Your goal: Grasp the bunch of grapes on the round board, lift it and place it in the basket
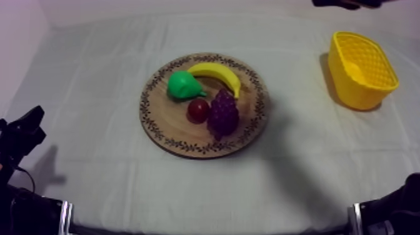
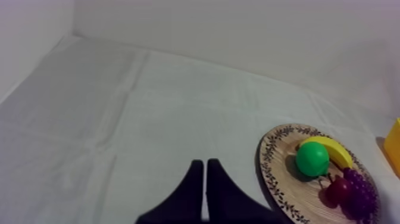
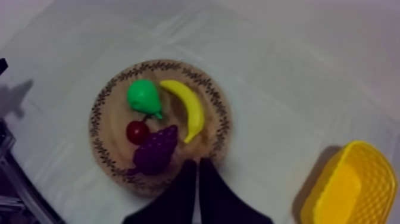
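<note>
Grapes [image 1: 223, 112] lay on the wooden board [image 1: 164, 134], touching the small red fruit [image 1: 198, 110]. Left fingers [image 2: 187, 198] and right fingers [image 3: 178, 201] were pressed together, empty; a careless grab might drag that fruit along.

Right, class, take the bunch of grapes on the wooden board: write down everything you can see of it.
The bunch of grapes is a dark purple toy, a lumpy cluster of small round berries, plastic-looking. It lies flat on the wooden board, on the side nearer the yellow basket, tapering from a wide end. The small red fruit sits against its side; the banana ends close to the narrow end.
</note>
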Controlling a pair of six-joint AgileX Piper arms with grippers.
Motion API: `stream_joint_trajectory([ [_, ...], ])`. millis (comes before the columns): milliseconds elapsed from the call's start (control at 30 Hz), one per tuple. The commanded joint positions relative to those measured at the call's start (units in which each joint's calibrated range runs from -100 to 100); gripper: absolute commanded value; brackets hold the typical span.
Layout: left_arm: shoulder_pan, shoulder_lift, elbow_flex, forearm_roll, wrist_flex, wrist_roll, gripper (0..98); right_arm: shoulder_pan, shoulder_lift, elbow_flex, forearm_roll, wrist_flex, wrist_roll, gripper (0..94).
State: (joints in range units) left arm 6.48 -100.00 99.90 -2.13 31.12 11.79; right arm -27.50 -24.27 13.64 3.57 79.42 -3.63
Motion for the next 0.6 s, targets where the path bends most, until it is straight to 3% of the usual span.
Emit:
stream_joint_trajectory([
  [0,-0.01,0.00,-0.01,0.00,0.00,0.01,0.1,-1.79,7.62,-12.00,0.26,11.02,-3.06,0.2],
  [167,-0.01,0.00,-0.01,0.00,0.00,0.01,0.1,-3.71,15.31,-20.47,0.68,17.79,-7.99,0.2],
  [567,-0.01,0.00,-0.01,0.00,0.00,0.01,0.1,-5.34,29.18,-26.74,1.82,19.69,-18.54,0.2],
])
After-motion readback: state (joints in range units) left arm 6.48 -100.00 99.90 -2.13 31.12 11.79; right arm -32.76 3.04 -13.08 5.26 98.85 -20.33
